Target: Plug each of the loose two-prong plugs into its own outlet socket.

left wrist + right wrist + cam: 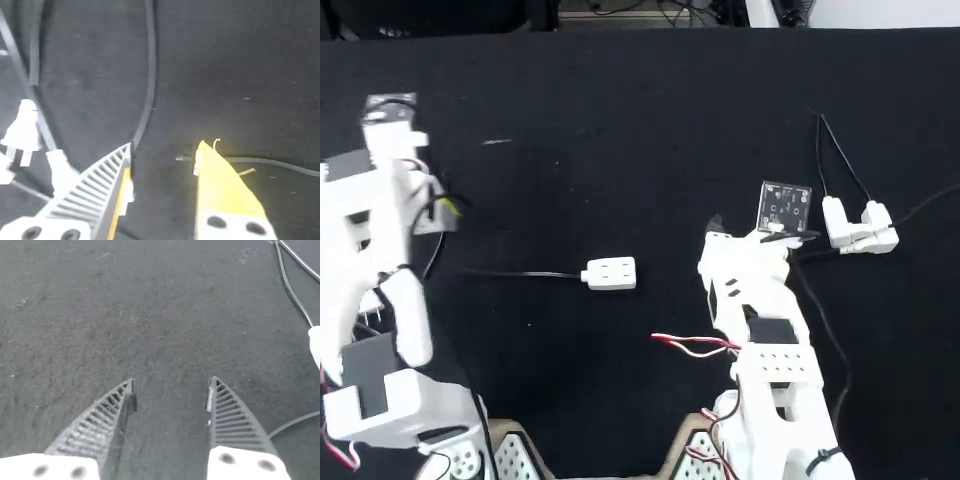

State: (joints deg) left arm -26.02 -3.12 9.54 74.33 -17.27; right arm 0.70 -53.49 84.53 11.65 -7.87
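Loose plugs (860,228), left of frame.
Laid near left gripper, untouched; it and right gripper are held spread.

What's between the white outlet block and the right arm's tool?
Nothing; the high view shows bare black mat between the outlet block and the right tool.

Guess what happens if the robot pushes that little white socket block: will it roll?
Probably not: the socket block looks flat and boxy, so it should slide, not roll. It seems small and likely light. Its thin black cord looks floppy and may tug it round.
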